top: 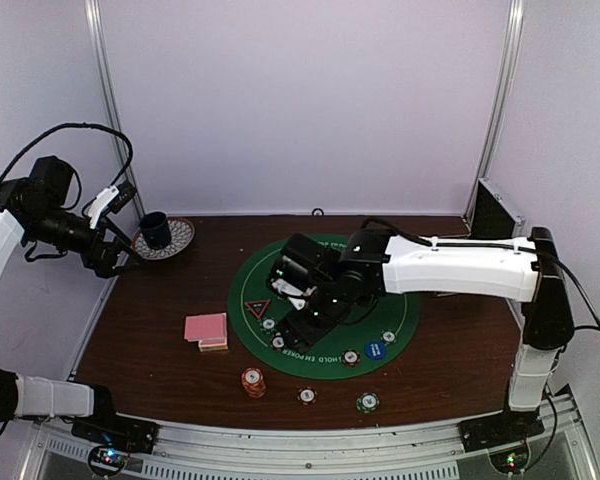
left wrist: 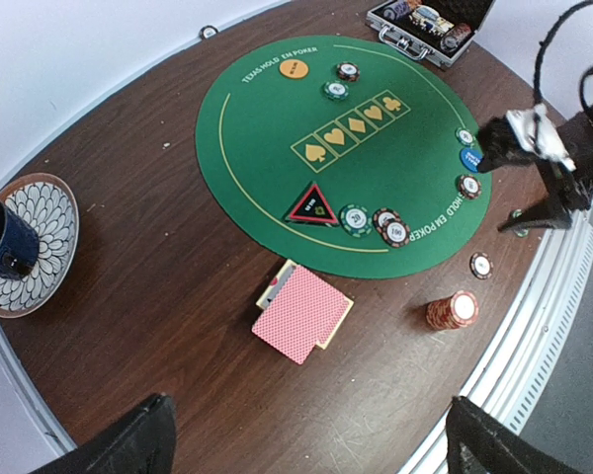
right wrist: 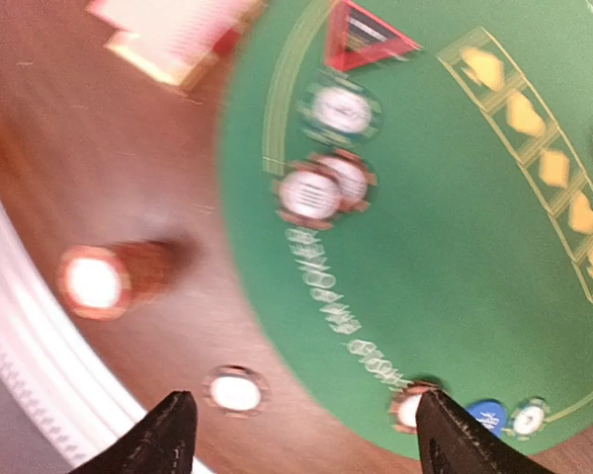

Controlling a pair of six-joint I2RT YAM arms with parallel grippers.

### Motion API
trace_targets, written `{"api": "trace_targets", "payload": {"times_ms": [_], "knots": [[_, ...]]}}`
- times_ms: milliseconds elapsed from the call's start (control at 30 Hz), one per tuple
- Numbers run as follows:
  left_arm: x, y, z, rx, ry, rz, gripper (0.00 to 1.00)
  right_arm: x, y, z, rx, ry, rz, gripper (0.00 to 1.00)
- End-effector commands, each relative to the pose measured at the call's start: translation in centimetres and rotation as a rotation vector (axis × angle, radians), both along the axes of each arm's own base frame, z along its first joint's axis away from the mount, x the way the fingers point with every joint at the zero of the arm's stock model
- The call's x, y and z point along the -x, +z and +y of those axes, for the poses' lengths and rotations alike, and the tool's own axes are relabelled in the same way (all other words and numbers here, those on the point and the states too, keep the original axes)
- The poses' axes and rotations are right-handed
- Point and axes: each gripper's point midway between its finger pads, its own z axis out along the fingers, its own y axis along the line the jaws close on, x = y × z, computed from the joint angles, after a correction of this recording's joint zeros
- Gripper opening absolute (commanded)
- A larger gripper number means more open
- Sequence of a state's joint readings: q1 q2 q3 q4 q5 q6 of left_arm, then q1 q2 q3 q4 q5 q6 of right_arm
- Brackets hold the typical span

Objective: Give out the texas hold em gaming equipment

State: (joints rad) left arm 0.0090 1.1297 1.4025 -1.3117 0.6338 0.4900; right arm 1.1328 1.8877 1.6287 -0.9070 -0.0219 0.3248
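Observation:
Pink-backed playing cards lie on the brown table left of the round green mat. On the mat's near-left rim sit a red triangle, a green chip and two overlapping red chips. A blue disc lies further along the rim. An orange chip stack stands in front of the mat. My right gripper hovers open over the mat's front edge, holding nothing. My left gripper is raised at the far left, open and empty.
A single chip and a green one lie near the front edge. A dark blue cup stands on a patterned plate at the back left. The silver chip case sits at the back right.

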Motion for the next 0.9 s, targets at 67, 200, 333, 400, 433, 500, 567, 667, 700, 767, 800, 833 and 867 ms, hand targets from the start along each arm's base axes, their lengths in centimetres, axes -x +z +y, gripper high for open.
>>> {"api": "trace_targets", "payload": {"times_ms": [67,200,333,400,433,500,567,667,700,767,800,833,867], "knots": [[0.2,0.5,-0.4,0.008,-0.027,-0.014,0.98,4.9,-0.6,5.5,0.049,0.2,-0.005,0.88],[0.3,0.6,-0.4,0.006,-0.028,-0.023,0.98,7.0,-1.7,8.1,0.067,0.288,0.0,0.91],[0.4,0.6,-0.4,0.01,-0.03,-0.021,0.97,7.2,-2.6,9.6,0.076,0.308,0.004,0.91],[0.4,0.7,-0.5,0.013,-0.031,-0.024,0.98,7.0,-2.8,10.0,0.076,0.31,-0.001,0.9],[0.4,0.7,-0.5,0.012,-0.031,-0.025,0.98,6.9,-2.9,10.2,0.078,0.31,-0.005,0.9],[0.4,0.7,-0.5,0.013,-0.031,-0.025,0.98,6.6,-3.1,10.3,0.085,0.308,-0.013,0.9],[0.4,0.9,-0.4,0.011,-0.03,-0.029,0.98,6.5,-3.3,10.5,0.089,0.31,-0.015,0.89],[0.5,0.9,-0.5,0.013,-0.031,-0.03,0.97,6.5,-3.8,10.7,0.091,0.314,-0.009,0.88],[0.5,0.8,-0.5,0.012,-0.031,-0.03,0.97,6.5,-4.0,10.7,0.093,0.314,-0.006,0.88],[0.4,0.8,-0.4,0.013,-0.03,-0.026,0.98,6.5,-4.4,10.8,0.096,0.316,0.002,0.86],[0.5,0.8,-0.5,0.013,-0.031,-0.028,0.98,6.5,-4.5,10.7,0.098,0.315,0.005,0.85],[0.5,0.8,-0.5,0.013,-0.031,-0.03,0.97,6.4,-4.7,10.8,0.099,0.314,0.009,0.84],[0.5,0.9,-0.5,0.013,-0.031,-0.03,0.98,6.3,-4.8,10.8,0.1,0.315,0.011,0.84]]}}
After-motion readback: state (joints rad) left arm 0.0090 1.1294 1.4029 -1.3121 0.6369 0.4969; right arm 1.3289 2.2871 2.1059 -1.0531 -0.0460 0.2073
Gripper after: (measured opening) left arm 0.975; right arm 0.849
